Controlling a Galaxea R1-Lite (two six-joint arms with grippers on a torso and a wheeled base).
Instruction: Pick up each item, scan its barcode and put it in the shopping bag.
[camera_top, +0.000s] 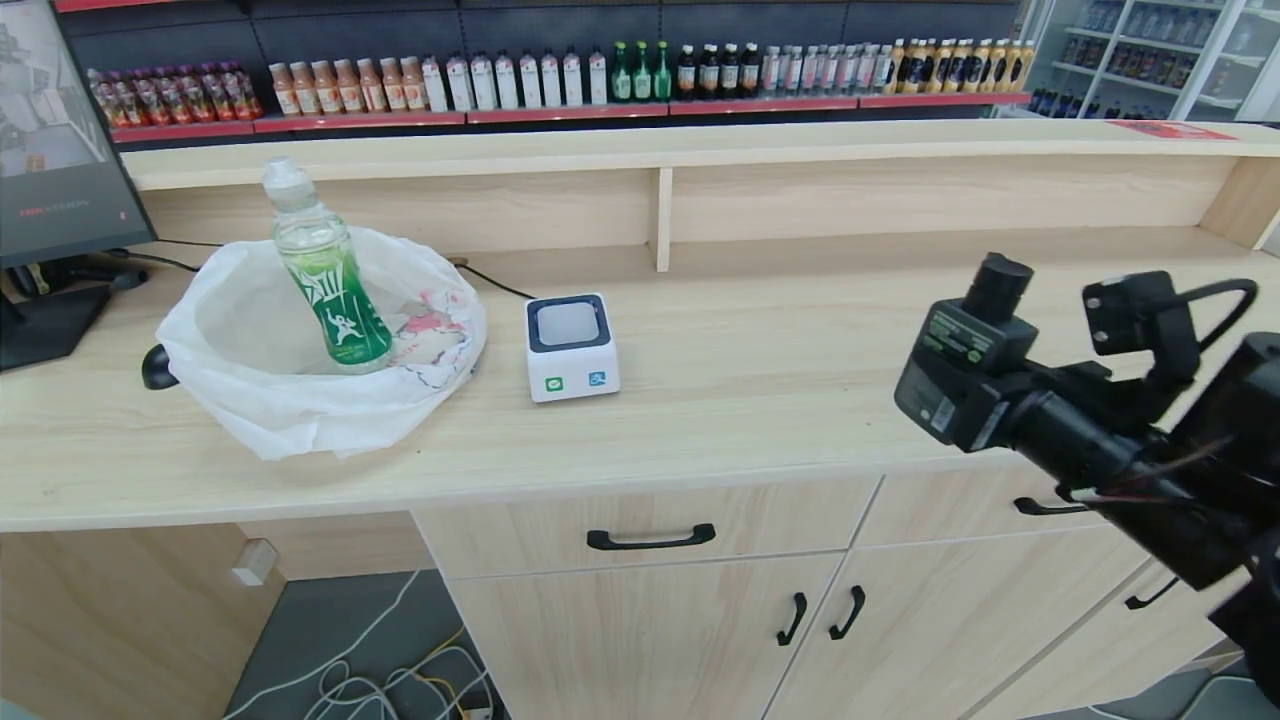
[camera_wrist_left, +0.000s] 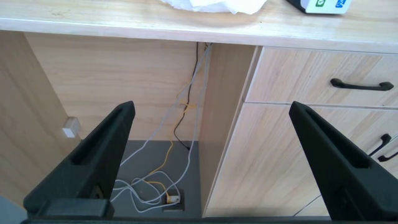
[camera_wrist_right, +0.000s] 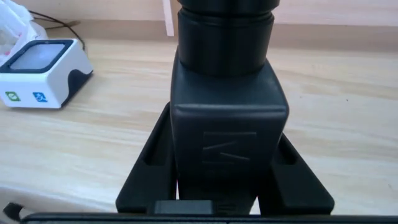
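1. Head view: the dark bottle is in the right gripper, over the right part of the worktop and well apart from the scanner. The shopping bag lies just beside the scanner on its left. A green-labelled bottle stands in it, a little tilted. I judge the step in hand is the scan. To do it well, the arm should carry the bottle over the scanner window and turn its labelled side toward the glass. It should hold the bottle quiet there and not too far away. The barcode is on the side facing the head camera.

2. Left wrist view: the left gripper hangs in front of the cupboard, a little above worktop height. Its jaws are wide apart, with nothing between them and touching nothing.

3. Right wrist view: the jaws are closed narrow on both sides of the dark bottle's square body, and its cap points away from the wrist. The grasp looks centred, so I think no regrasp is needed. At the bag, the bottle should come down beside the green-labelled bottle, so that one is not knocked over.
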